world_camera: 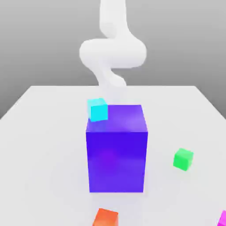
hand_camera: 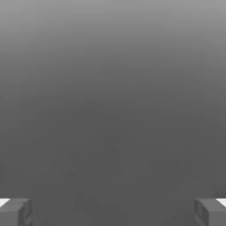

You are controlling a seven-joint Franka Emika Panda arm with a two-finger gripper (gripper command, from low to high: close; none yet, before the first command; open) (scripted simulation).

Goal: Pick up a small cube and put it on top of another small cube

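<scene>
In the exterior view, a small cyan cube [world_camera: 97, 109] shows at the far left top corner of a big blue block [world_camera: 117, 156]; I cannot tell whether it rests on the block or stands behind it. A small green cube [world_camera: 183, 159] lies on the white table [world_camera: 39, 145], off to the exterior view's right of the block. A small orange cube [world_camera: 106, 218] sits in front of the block. My white arm [world_camera: 112, 53] rises behind the block. In the hand view my gripper [hand_camera: 113, 214] is open, its fingertips [hand_camera: 15, 212] far apart with nothing between them, facing plain grey.
The big blue block stands in the middle of the table, taller than all the small cubes. A magenta cube [world_camera: 223, 218] sits at the near corner on the exterior view's right. The table's edges run along both sides and the back.
</scene>
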